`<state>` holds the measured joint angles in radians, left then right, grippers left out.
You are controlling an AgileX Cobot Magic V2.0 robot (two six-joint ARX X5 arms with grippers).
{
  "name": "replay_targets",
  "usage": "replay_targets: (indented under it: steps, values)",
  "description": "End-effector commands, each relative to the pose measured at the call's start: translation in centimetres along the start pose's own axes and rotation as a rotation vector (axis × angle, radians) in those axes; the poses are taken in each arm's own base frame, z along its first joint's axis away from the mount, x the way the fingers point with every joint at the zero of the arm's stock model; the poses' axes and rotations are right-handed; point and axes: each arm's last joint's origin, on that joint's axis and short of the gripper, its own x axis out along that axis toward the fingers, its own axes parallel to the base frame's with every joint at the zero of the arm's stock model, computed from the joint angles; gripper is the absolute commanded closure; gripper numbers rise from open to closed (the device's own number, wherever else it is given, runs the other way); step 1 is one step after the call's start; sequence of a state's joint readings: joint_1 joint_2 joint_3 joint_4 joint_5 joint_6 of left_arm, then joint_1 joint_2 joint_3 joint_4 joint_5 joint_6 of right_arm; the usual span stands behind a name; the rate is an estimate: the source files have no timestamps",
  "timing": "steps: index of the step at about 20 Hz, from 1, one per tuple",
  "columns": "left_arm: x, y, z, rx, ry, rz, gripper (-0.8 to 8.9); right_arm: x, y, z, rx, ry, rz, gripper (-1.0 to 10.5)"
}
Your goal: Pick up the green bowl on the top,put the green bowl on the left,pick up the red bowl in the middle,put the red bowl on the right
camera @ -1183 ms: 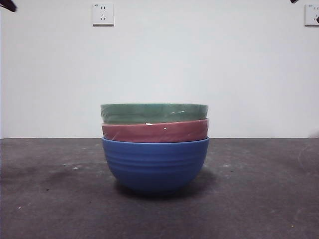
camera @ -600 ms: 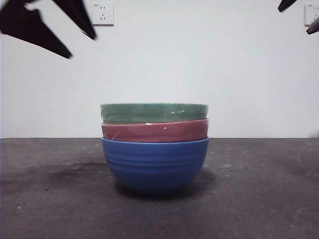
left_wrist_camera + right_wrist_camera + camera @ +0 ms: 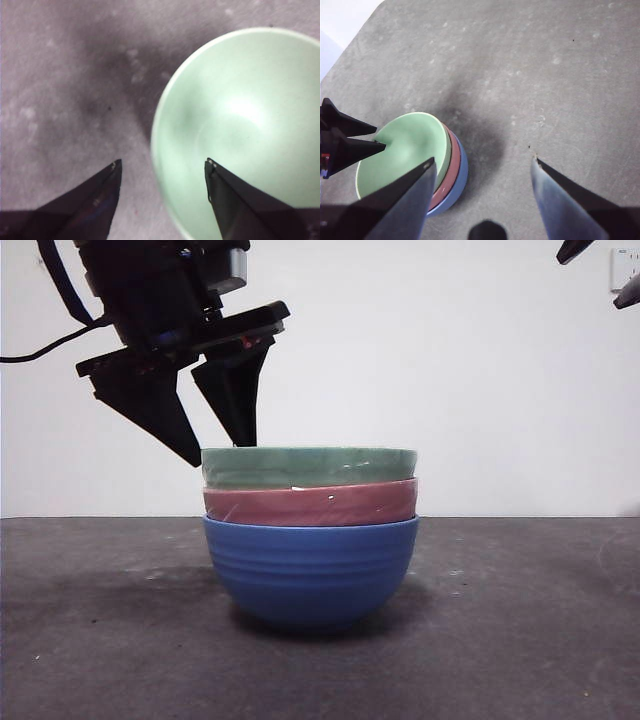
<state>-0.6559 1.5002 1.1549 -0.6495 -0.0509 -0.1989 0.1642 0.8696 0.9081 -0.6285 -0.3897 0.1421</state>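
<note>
1. The green bowl [image 3: 309, 467] sat topmost in a nested stack of three, near the middle of the dark grey table [image 3: 520, 640]. Only a band of its outside showed above the bowl beneath it: pale sage green, glossy, with small bright glints near the rim.
2. From the left wrist view its inside [image 3: 250, 125] was a smooth, pale mint colour with a soft highlight near the centre and a thin, lighter rim.
3. The red bowl [image 3: 311, 504] lay directly under the green one, a dull pinkish-red band with a few white specks of reflection. It rested inside the blue bowl [image 3: 311, 570], which carried the stack and showed faint horizontal ribs on its rounded side.
4. From the right wrist view the three rims [image 3: 451, 165] appeared as offset arcs of green, red and blue, with a dark shadow on the table beside them.
5. The left gripper [image 3: 222, 440] hung just above the green bowl's left rim, jaws about half open. One jaw pointed down over the inside of the bowl and the other outside it, so the rim lay between them. Whether either tip touched the bowl could not be told.
6. The right gripper [image 3: 482, 162] stood high and well apart from the stack, jaws part open and holding nothing; in the front view it showed only as black tips [image 3: 600, 270] at the top right corner.
7. A white wall socket [image 3: 626, 268] was partly visible on the pale wall behind.
</note>
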Motion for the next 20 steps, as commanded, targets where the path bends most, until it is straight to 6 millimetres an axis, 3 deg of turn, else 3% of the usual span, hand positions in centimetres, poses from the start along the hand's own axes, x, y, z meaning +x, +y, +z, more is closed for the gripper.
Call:
replay_targets:
  steps: [1,2,7,16,20]
  values:
    - [0.1,-0.4,0.1,0.025,-0.017,-0.010,5.35,0.0,0.1,0.1,0.003,-0.005,0.000,6.3]
    - [0.1,-0.4,0.1,0.026,-0.015,-0.009,5.39,0.0,0.0,0.1,0.003,-0.006,0.000,6.3]
    - [0.1,-0.4,0.1,0.032,-0.014,-0.010,8.09,0.0,0.0,0.1,0.003,-0.006,0.000,6.3]
    - [0.0,-0.4,0.3,0.034,-0.036,-0.013,8.22,0.0,0.0,0.1,0.003,-0.006,0.000,6.3]
    - [-1.0,-0.5,1.3,0.033,-0.060,-0.018,8.22,0.0,0.0,0.1,0.003,-0.006,0.000,6.3]
